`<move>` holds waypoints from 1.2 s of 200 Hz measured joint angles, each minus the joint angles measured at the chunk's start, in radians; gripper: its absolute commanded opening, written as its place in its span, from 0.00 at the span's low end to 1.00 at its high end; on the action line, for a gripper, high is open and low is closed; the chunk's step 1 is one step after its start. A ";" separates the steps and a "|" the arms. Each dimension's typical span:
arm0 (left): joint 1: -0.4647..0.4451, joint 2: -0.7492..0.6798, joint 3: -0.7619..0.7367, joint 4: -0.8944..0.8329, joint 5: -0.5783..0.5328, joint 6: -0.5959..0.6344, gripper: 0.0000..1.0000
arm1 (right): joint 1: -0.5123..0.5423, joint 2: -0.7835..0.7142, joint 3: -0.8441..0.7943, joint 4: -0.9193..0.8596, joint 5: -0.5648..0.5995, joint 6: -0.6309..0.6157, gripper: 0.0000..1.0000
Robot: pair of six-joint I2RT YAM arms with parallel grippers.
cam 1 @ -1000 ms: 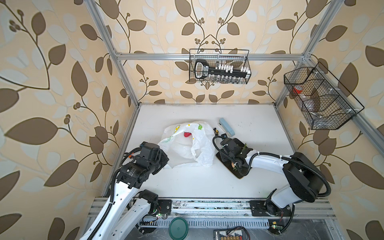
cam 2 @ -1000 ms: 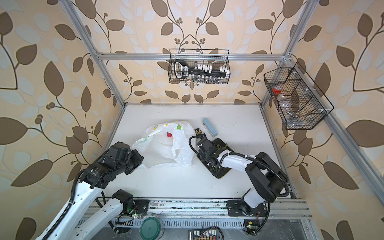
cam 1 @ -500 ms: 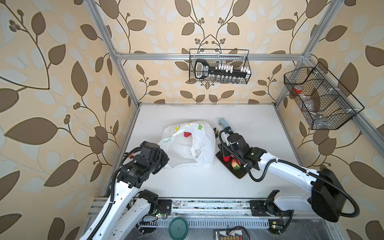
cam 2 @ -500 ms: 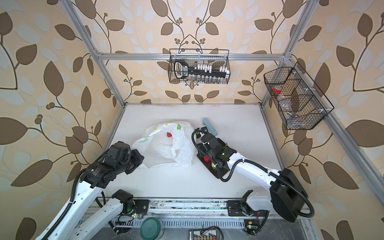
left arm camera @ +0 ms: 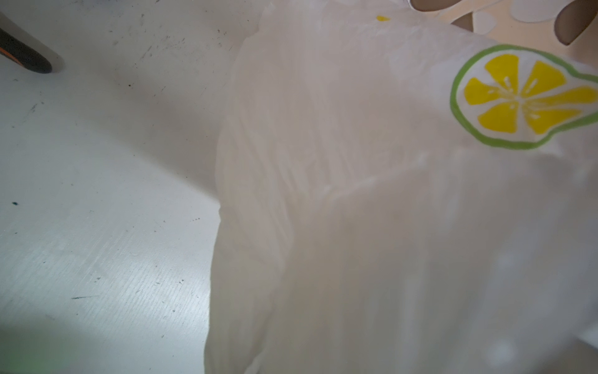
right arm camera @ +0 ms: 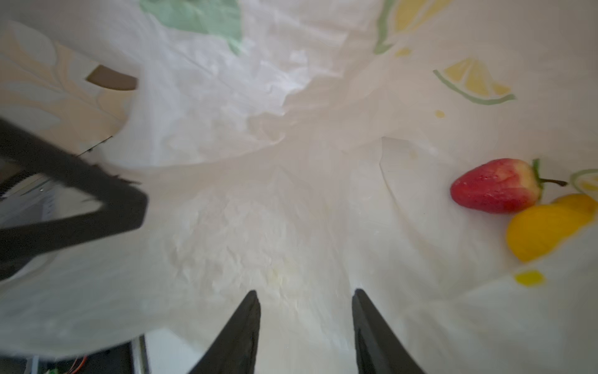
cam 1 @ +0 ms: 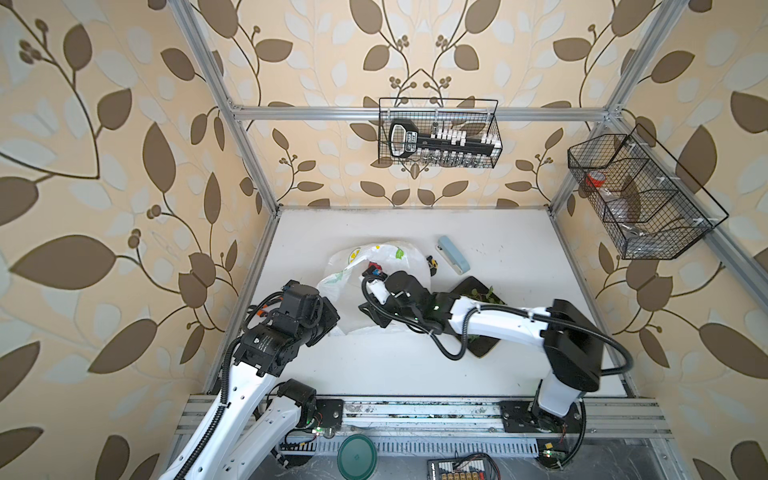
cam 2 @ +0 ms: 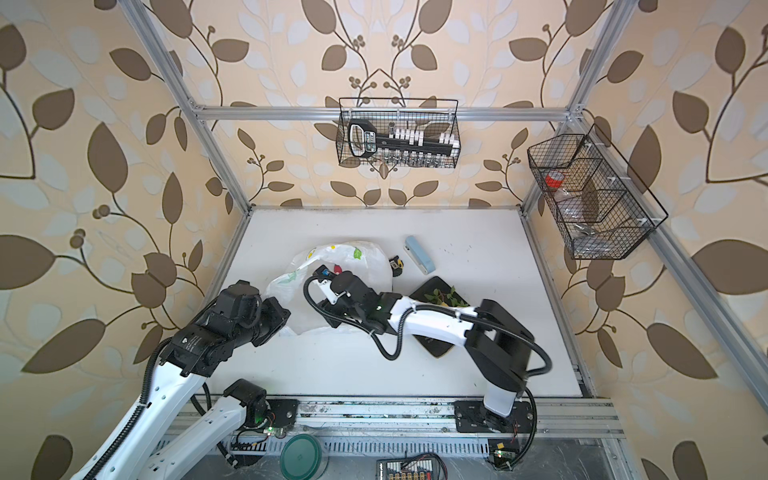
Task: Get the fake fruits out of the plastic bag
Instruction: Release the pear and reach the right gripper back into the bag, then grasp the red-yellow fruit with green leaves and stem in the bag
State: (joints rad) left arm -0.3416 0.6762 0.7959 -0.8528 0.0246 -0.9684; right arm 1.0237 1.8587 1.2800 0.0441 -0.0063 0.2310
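The right arm has swung off the dark board (cam 1: 482,349) and across. The right claw (right arm camera: 304,291) now sits inside the plastic bag (cam 1: 395,255), jaws apart, nothing between them. A strawberry (right arm camera: 495,187) and a pear (right arm camera: 547,231) lie touching on the bag's floor, off its line. It wants to turn toward them and straddle one fruit, clear of the film. The left claw (cam 1: 334,322), closed, looks pinched on the rim above the counter (cam 1: 519,249). Hold that mouth open!
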 measured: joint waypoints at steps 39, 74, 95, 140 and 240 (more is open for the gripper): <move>0.000 0.000 0.002 0.012 0.000 0.004 0.00 | -0.016 0.233 0.178 -0.023 0.026 0.092 0.47; 0.000 0.005 0.014 0.012 0.002 0.019 0.00 | -0.078 0.322 0.283 -0.055 0.126 0.193 0.52; 0.000 0.004 0.014 0.011 0.014 0.024 0.00 | -0.113 0.352 0.346 -0.057 0.201 0.265 0.56; 0.000 0.000 0.014 -0.002 0.084 0.044 0.00 | -0.134 0.417 0.454 -0.066 0.360 0.413 0.62; 0.000 0.020 0.014 -0.026 0.231 0.104 0.00 | -0.186 0.645 0.660 -0.145 0.522 0.555 0.68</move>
State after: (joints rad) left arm -0.3416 0.6960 0.8101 -0.8787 0.2554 -0.8646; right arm 0.8379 2.5034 1.9404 -0.1005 0.5156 0.7856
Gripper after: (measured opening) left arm 0.048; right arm 0.681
